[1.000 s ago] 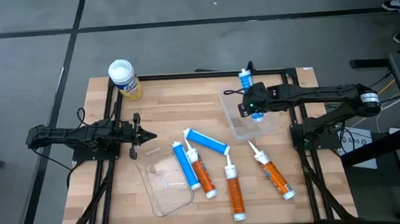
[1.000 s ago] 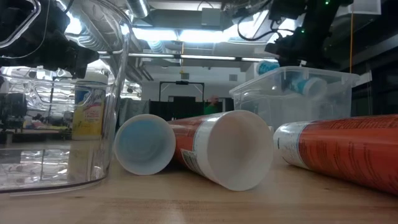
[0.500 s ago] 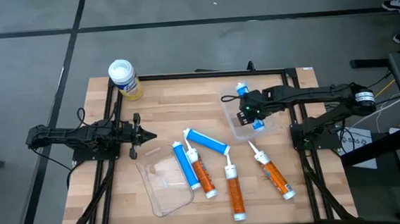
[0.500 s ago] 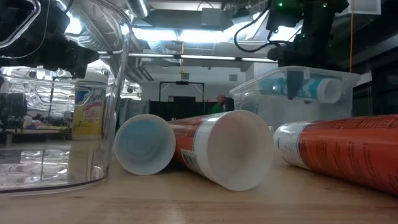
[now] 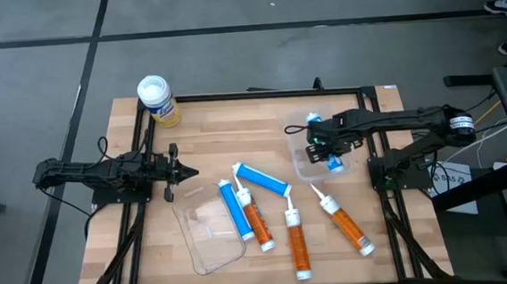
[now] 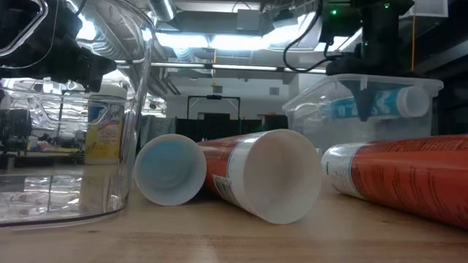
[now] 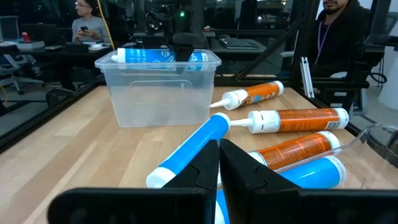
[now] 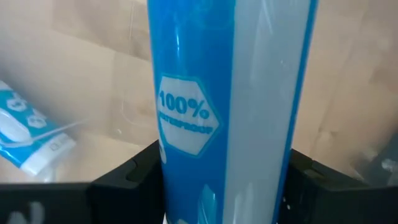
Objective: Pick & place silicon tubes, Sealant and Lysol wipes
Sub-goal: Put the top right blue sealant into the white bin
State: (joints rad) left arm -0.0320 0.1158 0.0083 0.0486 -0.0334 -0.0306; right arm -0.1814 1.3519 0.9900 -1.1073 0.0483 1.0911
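Blue tube [image 5: 322, 141] lowered deeper into bin [image 5: 302, 164].

Upright yellow Lysol wipes [image 5: 157, 100], table corner.

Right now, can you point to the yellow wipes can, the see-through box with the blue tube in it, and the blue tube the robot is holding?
Lysol wipes [image 5: 152, 92], high view, on its white lid.
Clear box [image 7: 158, 99], left wrist view, on its front wall.
Blue tube [image 8: 205, 93], right wrist view, on its label, in the right gripper.
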